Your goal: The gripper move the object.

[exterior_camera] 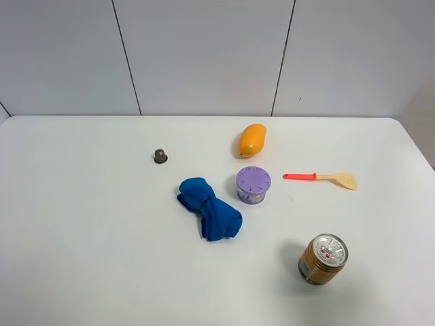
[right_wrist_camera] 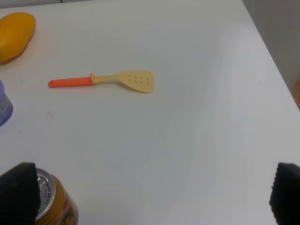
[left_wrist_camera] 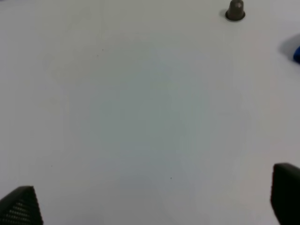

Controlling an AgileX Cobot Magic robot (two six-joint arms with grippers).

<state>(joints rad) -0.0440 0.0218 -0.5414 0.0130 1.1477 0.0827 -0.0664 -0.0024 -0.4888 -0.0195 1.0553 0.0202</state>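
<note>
The object, a squat round container (exterior_camera: 253,185) with a lilac dimpled lid and clear sides, stands near the middle of the white table (exterior_camera: 81,238). Only its edge (right_wrist_camera: 3,110) shows in the right wrist view. Neither gripper shows in the exterior high view. My left gripper (left_wrist_camera: 154,201) is open over bare table, with only its black fingertips (left_wrist_camera: 21,206) in view. My right gripper (right_wrist_camera: 152,197) is open and empty, with one fingertip (right_wrist_camera: 18,190) next to the gold can (right_wrist_camera: 54,201).
A blue cloth (exterior_camera: 209,208) lies just left of the container. An orange mango (exterior_camera: 251,140) lies behind it. A spatula with a red handle (exterior_camera: 323,178) lies to its right. The gold can (exterior_camera: 323,259) stands at the front right. A tiny grey cap (exterior_camera: 160,156) sits at the back left.
</note>
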